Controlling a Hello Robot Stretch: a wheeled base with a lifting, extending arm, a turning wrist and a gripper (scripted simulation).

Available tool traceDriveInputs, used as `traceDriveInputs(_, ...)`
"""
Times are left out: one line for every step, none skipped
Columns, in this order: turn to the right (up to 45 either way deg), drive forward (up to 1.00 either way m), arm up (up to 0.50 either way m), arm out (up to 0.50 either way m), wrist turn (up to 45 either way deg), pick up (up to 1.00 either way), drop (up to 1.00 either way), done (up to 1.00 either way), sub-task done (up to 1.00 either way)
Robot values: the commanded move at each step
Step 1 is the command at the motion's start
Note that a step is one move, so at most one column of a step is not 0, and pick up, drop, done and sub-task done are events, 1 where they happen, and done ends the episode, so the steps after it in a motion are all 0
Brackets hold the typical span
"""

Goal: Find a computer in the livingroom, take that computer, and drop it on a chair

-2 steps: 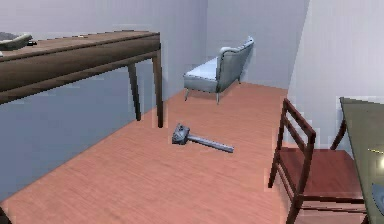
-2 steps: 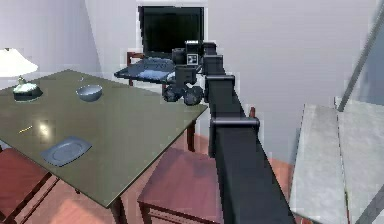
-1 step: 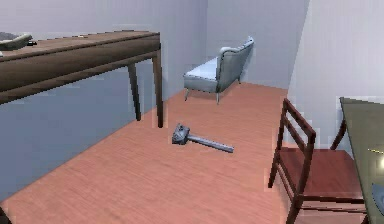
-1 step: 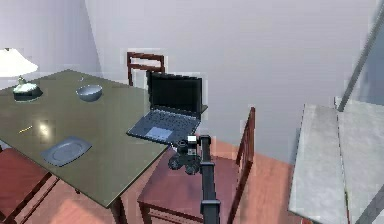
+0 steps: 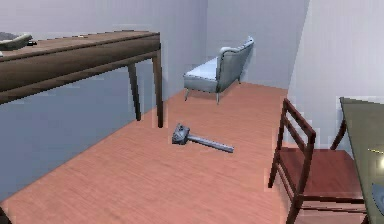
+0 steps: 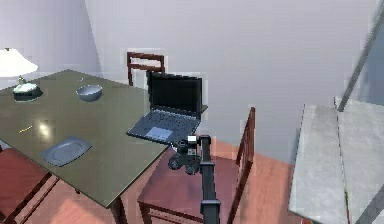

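In your arm side view, the laptop [image 6: 170,105] sits lid-up at the corner of the green table [image 6: 95,125], its base reaching the table's edge. The gripper [image 6: 183,158] is just below that corner at the end of the arm [image 6: 208,190]. You cannot tell how its jaws stand, nor whether it holds anything. Under the gripper is the near chair [image 6: 190,190], and a far chair [image 6: 145,65] stands behind the laptop. A bowl [image 6: 89,92], a plate [image 6: 66,151] and a lamp [image 6: 14,65] share the table. Ahead of you are a long desk [image 5: 80,55], an armchair [image 5: 220,68], a hammer-like tool [image 5: 200,139] on the floor and a side chair [image 5: 310,165].
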Motion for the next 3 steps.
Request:
traceDriveInputs(0.0, 0.00, 0.00, 0.00, 0.0, 0.00, 1.00, 0.00, 0.00)
traceDriveInputs(0.0, 0.00, 0.10, 0.00, 0.0, 0.00, 0.00, 0.00, 0.00)
traceDriveInputs(0.0, 0.00, 0.00, -0.08, 0.0, 0.00, 0.00, 0.00, 0.00)
